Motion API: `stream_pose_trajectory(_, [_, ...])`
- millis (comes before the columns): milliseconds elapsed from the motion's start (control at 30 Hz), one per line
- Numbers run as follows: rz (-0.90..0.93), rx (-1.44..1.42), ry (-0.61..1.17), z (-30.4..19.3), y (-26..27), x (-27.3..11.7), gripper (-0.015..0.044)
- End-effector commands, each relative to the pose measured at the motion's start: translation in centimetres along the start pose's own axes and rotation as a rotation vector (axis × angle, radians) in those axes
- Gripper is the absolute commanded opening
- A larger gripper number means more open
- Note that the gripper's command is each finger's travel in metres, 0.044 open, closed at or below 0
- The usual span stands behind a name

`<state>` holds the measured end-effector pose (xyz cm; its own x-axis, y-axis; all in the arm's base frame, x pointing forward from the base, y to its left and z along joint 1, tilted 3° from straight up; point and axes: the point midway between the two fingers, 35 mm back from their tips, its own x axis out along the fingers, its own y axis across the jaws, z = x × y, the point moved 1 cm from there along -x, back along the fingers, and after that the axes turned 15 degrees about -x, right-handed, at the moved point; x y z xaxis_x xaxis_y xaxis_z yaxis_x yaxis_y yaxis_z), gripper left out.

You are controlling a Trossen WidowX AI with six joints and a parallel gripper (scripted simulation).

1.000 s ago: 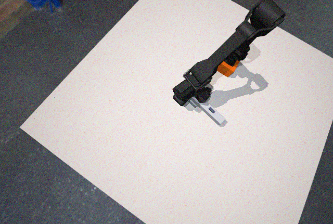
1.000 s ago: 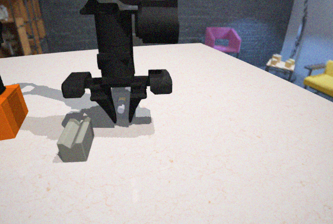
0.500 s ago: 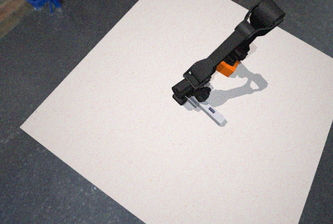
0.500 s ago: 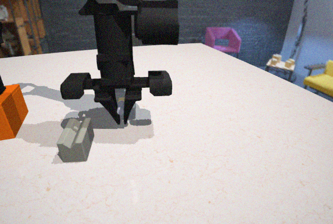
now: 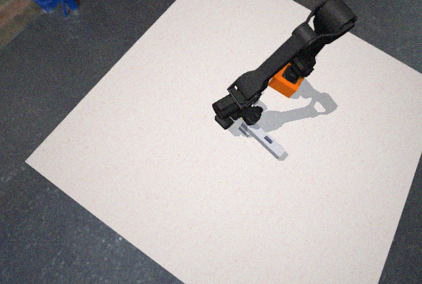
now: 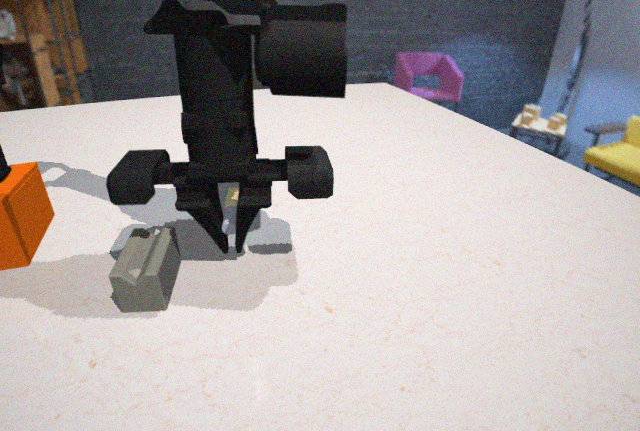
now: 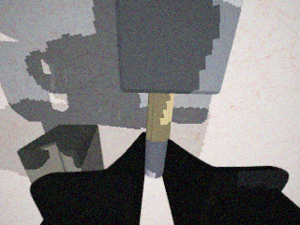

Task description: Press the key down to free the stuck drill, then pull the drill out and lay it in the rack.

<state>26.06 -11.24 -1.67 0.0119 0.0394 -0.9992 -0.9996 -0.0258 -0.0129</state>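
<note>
My gripper is shut on the drill, whose shank is grey-blue with a yellow band. The drill sticks out of the end of the long grey housing; its inner end is hidden. The housing lies on the table, with a dark blue inset on top and a small grey piece beside it. I cannot tell which part is the key or whether it is down. The grey-green grooved rack stands to one side of my fingers, with nothing laid in it.
An orange block stands by the arm's base, beneath the arm. The pale table carries the arm's shadows. The arm hides the rack in the top view. Furniture stands beyond the table.
</note>
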Motion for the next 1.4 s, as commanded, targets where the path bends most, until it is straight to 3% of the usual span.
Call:
stream_pose_trajectory(0, [-0.007,-0.006,0.006,-0.7,-0.2,-0.2,0.0])
stream_pose_trajectory(367, [-0.006,-0.006,0.007,-2.4,0.2,-0.2,0.0])
stream_pose_trajectory(933, [-0.006,-0.006,0.006,-1.3,0.2,0.1,0.044])
stream_pose_trajectory(1367, [-0.007,-0.006,0.006,-0.6,-0.1,0.2,0.044])
